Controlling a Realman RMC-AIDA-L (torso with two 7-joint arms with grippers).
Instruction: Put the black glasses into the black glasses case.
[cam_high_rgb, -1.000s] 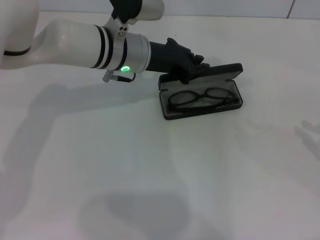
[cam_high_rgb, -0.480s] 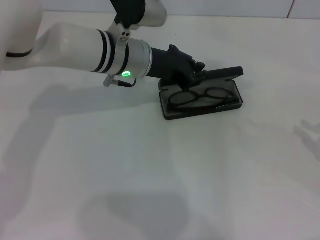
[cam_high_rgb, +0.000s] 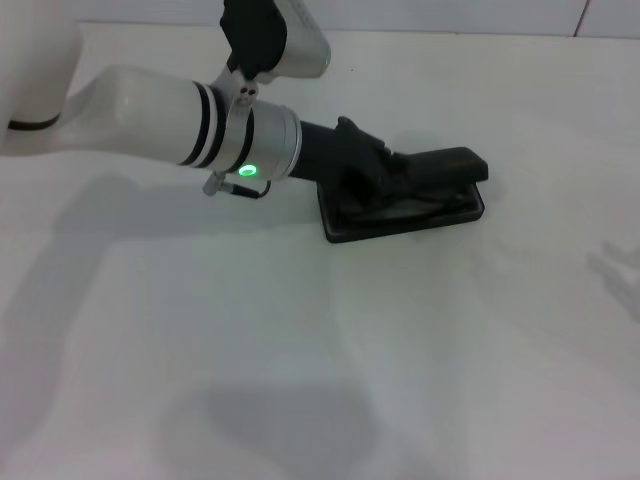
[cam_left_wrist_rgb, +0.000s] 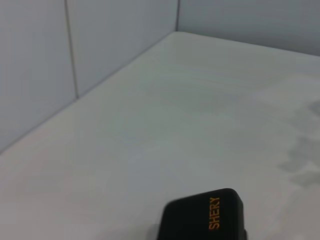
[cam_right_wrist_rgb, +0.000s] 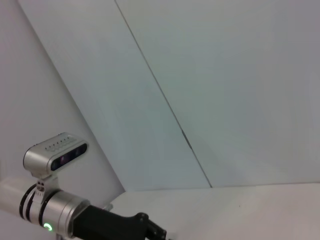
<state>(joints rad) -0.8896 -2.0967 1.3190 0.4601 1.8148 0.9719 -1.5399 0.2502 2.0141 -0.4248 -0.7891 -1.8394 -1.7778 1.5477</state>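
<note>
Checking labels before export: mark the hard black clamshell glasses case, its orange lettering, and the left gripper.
hard black clamshell glasses case (cam_high_rgb: 445, 163): head view, lid top.
orange lettering (cam_left_wrist_rgb: 214, 213): left wrist view, mid-word on the lid.
left gripper (cam_high_rgb: 385, 172): head view, at the lid's near end.

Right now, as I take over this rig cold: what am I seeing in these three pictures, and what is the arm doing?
The wide picture looks down from the robot's head. The white arm is its left arm; the left gripper rests on the lid of the black glasses case on the white table. The lid is tipped almost shut over the base, so the black glasses cannot be seen inside. The picture showing an orange "SHERY" on a black corner comes from that arm's wrist camera: it is the case lid. The third is from the right wrist, raised off to the side; it shows the wall and the left arm from afar.
</note>
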